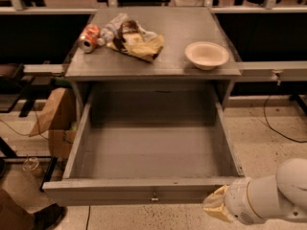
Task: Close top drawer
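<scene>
Well, the top drawer (153,152) stands pulled far out, with the tool (217,208) at its right front corner.
The drawer juts from under the table (201,30) toward the camera, its small metal knob (154,195) at the middle of the front panel. The tool, on a white arm (276,193) reaching in from the lower right, sits just beside the panel's right end (whether it touches I cannot tell, but it is clenched). On the table a soda can (88,37), a plastic bottle (111,28) and a crumpled bag (139,43) lie together at the left, a pale bowl (206,54) well apart at the right.
</scene>
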You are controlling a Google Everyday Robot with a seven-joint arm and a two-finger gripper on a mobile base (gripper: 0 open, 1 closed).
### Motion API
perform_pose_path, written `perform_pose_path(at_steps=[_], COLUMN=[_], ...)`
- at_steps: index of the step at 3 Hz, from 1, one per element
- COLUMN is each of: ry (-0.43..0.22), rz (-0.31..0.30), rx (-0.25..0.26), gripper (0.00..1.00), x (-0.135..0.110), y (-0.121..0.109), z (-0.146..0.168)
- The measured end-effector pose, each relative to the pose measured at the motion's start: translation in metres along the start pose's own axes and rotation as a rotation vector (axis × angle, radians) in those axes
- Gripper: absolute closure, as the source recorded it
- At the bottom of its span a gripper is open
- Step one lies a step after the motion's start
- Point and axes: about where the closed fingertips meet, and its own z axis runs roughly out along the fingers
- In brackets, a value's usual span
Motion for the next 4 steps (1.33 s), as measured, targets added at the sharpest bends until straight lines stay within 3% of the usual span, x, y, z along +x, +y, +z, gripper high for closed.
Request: perform_pose_path(at_steps=[1,2,4], ry=[-0.015,-0.015,-0.038], rz=[-0.002,-0.002,-0.019], rx=[0.032,0.032,0.105], gripper=[1.00,1.00,1.00], x=[-0.013,-0.013,-0.044], y=[-0.019,-0.019,-0.066], z=[0.006,0.006,0.012])
